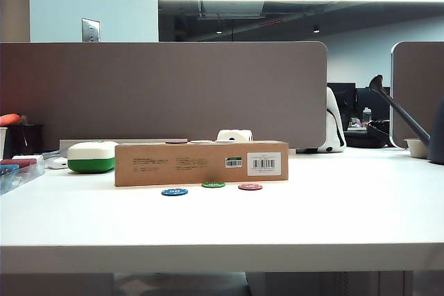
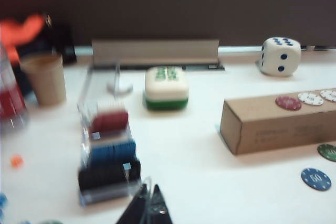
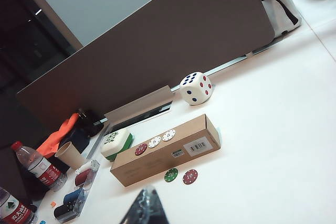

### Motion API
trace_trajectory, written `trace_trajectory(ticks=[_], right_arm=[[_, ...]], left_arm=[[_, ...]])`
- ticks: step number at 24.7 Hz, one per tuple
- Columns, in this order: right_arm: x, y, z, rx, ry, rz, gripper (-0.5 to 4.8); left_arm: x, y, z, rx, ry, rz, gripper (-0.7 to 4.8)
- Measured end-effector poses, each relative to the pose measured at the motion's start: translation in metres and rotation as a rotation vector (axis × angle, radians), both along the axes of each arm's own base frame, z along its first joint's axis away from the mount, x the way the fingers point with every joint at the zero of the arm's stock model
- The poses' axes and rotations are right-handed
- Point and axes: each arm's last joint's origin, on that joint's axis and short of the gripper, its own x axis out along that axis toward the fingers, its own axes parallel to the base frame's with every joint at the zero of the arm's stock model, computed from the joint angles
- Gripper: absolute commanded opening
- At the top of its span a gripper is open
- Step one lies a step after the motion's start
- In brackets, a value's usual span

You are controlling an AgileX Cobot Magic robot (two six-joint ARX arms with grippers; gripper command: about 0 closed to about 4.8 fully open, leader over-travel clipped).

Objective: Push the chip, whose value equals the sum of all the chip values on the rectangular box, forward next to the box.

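Brown cardboard rectangular box lies long-side-on, mid white tabletop, barcode label facing exterior camera. On its top: one dark red chip, two white chips. Green round chip flat on tabletop just in front of box, small gap, between blue chip and red chip. White-and-green rounded case off box's left end. Left tool: dark tips at frame edge, look pressed together, above tabletop near chip rack. Right tool: dark blur, high above chips, cannot tell state.
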Motion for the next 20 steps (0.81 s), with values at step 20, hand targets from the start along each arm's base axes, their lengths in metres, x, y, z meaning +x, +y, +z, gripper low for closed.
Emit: trace_trajectory(ticks=[20], right_arm=[[0.000, 0.000, 0.000, 0.000, 0.000, 0.000, -0.05]], left_arm=[[-0.007, -0.001, -0.053, -0.073, 0.075, 0.100, -0.05]])
